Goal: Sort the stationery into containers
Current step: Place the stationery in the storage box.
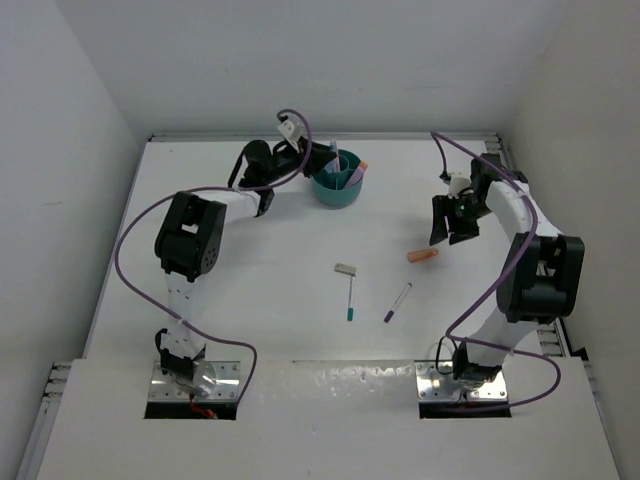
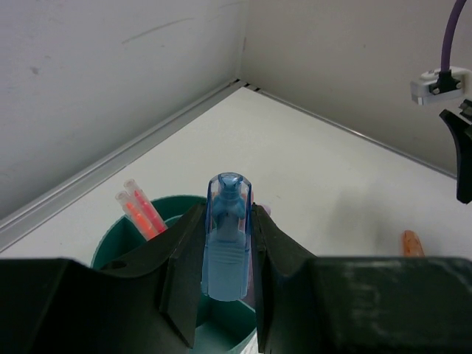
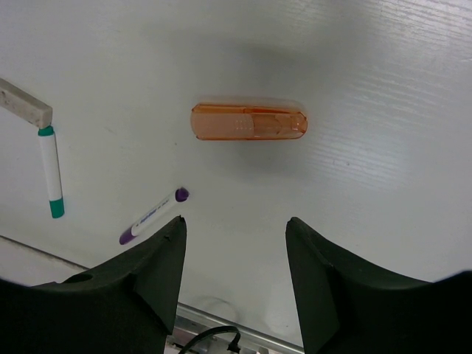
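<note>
Left pincer [image 2: 226, 221] around blue cylinder [image 2: 228, 254]

The teal cup [image 1: 335, 197] stands near the table's [image 1: 250, 300] far edge, about midway along it. A lilac piece [image 1: 350, 176] and an orange piece [image 1: 362, 166] show at its right rim. The left gripper [image 1: 322, 160] reaches in at the cup's far-left rim, though how its jaws stand is hard to tell from this height.

Over the table's right half hangs the right gripper [image 1: 450, 232], its dark fingers apart. An orange cylinder [image 1: 424, 256] lies just on its near side.

Around the table's middle lies a small grey-beige block [image 1: 345, 268]. A white pen with a teal end [image 1: 351, 298] sits just nearer the near edge. To its right, a white pen with a purple end [image 1: 397, 302] lies slanted.
</note>
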`<state>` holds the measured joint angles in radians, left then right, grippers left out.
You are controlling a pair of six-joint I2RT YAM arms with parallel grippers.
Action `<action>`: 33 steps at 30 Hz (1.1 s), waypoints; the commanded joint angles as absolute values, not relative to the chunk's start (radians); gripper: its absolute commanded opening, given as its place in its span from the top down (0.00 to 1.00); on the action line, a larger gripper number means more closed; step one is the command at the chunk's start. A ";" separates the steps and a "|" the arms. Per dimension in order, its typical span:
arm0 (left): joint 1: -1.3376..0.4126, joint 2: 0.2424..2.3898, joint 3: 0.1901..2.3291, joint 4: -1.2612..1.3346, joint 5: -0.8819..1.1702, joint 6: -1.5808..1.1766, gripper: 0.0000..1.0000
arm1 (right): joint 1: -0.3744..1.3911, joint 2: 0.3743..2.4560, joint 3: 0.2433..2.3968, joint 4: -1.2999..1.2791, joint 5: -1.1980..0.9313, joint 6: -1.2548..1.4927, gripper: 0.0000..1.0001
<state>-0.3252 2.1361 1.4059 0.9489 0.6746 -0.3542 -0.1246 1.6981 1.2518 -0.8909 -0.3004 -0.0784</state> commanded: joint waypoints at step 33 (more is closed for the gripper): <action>-0.296 1.836 1.328 0.238 0.986 0.352 0.42 | -0.083 1.710 1.262 -0.839 -0.215 -0.383 0.43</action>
